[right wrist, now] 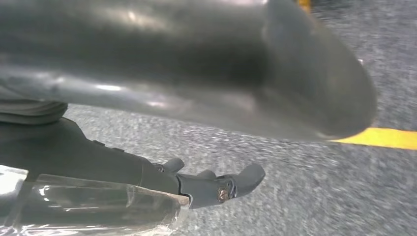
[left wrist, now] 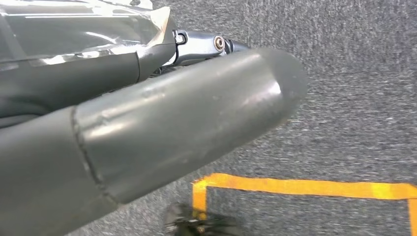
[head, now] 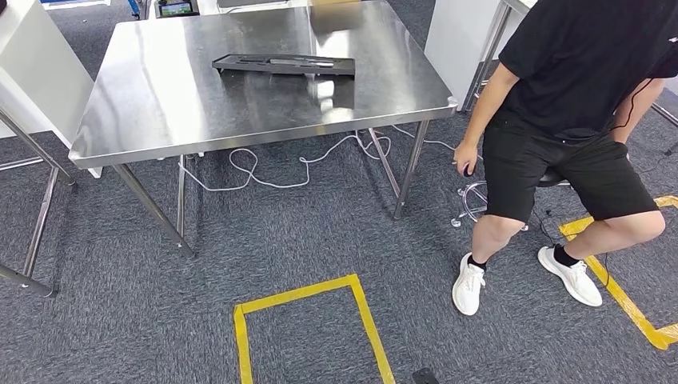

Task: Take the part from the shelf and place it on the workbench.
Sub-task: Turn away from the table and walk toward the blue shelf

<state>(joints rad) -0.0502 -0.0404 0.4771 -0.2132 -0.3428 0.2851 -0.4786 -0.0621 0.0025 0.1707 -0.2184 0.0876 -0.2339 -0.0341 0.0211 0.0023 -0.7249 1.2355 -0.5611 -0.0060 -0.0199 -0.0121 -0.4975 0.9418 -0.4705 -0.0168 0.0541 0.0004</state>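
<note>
A flat black part point(head: 284, 64) with silver pieces in it lies on the steel workbench point(head: 160, 104), toward its far middle. My left hand point(left wrist: 172, 123) hangs over grey carpet, its thick grey thumb stretched out, with nothing in it. My right hand point(right wrist: 206, 73) also hangs above the carpet; its dark fingers point(right wrist: 221, 187) lie straight and apart from the thumb, and they hold nothing.
A person in black point(head: 576, 104) sits on a stool right of the workbench, feet on the carpet. A yellow tape square point(head: 308, 320) marks the floor in front of me, with more tape point(head: 624, 296) at the right. White cables point(head: 304, 164) trail under the bench. A white cabinet point(head: 32, 72) stands left.
</note>
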